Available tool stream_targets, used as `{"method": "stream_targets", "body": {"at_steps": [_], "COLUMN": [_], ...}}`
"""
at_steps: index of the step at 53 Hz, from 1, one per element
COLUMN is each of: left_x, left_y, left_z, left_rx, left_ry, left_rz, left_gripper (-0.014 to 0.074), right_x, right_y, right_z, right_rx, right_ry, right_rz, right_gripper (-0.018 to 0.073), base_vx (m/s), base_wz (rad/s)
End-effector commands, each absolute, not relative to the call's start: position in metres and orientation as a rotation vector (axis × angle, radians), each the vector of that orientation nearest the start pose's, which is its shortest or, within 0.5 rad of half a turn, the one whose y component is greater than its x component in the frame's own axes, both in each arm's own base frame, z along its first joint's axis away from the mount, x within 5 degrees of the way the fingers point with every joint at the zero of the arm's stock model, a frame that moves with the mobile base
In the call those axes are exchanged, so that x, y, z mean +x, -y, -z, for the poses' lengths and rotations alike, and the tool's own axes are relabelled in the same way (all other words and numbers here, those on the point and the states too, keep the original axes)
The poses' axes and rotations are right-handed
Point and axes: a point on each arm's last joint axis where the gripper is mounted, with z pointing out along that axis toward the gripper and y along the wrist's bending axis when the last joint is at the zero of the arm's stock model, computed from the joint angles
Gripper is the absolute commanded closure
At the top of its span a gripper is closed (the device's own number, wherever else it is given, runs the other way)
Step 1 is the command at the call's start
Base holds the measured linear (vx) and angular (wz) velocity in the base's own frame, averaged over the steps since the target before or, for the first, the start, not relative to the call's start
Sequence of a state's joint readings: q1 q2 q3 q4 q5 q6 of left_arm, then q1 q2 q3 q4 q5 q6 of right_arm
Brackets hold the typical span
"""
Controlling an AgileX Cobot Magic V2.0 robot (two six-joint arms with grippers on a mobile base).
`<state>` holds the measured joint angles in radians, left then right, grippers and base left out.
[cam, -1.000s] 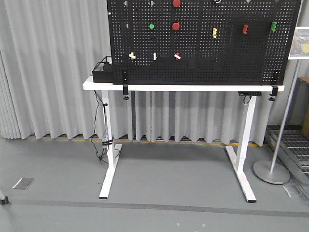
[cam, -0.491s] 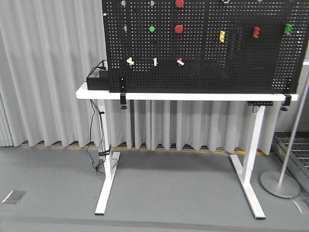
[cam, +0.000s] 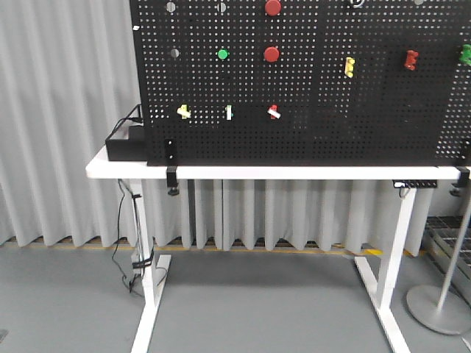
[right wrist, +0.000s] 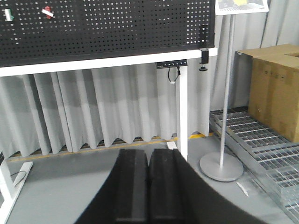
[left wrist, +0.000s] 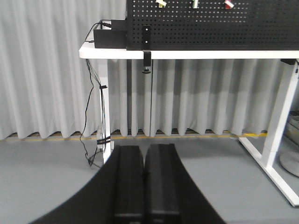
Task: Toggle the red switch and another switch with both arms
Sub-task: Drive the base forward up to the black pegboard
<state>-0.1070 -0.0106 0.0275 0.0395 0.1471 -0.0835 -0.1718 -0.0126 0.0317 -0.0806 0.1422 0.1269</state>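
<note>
The red switch [cam: 274,112], red base with a short white lever, sits low on the black pegboard [cam: 309,140]. The other switch [cam: 183,112], pale yellow with a white lever, is on the same row to its left. The left wrist view shows both at its top edge: the red switch [left wrist: 228,4] and the yellow switch [left wrist: 161,3]. The right wrist view catches the red switch [right wrist: 47,11] at top left. My left gripper [left wrist: 144,151] is shut and empty, low and well short of the table. My right gripper [right wrist: 148,156] is likewise shut and empty. Neither arm shows in the front view.
A green-based toggle [cam: 229,112] sits between the two switches. Round red buttons [cam: 271,54] and coloured toggles [cam: 349,67] are higher up. The board stands on a white table [cam: 294,172] with a black box [cam: 125,143] and hanging cables. A sign stand [right wrist: 220,165], cardboard box [right wrist: 275,88] and floor grating [right wrist: 261,140] lie right.
The front view has closed in on the table: the pegboard looks larger and its switches sit lower in frame. The table's left edge has slid leftward.
</note>
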Motion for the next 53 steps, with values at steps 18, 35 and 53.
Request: {"method": "stream_targets", "body": {"at_steps": [18,35,53], "left_x": [0.056,0.056,0.056], "left_y": [0.0057,0.0057,0.0057], "left_z": [-0.1938,-0.1938,-0.1938], "left_rx": [0.042,0.042,0.042], "left_ry": [-1.563,-1.563,-1.563], "left_rz": [0.121,0.121,0.121], "left_gripper": [0.0594,0.0594,0.0594], "right_x": [0.0554,0.0554,0.0554], "right_y": [0.01,0.01,0.01], "right_z": [-0.1967,-0.1967,-0.1967], "right_rx": [0.162,0.162,0.162], "right_ry": [-1.549,-1.549,-1.549], "right_rz": [0.111,0.111,0.111], "right_gripper": [0.0566,0.0566,0.0566], "base_vx": [0.43,0.45,0.4], "base_wz": [0.06,0.07,0.0]}}
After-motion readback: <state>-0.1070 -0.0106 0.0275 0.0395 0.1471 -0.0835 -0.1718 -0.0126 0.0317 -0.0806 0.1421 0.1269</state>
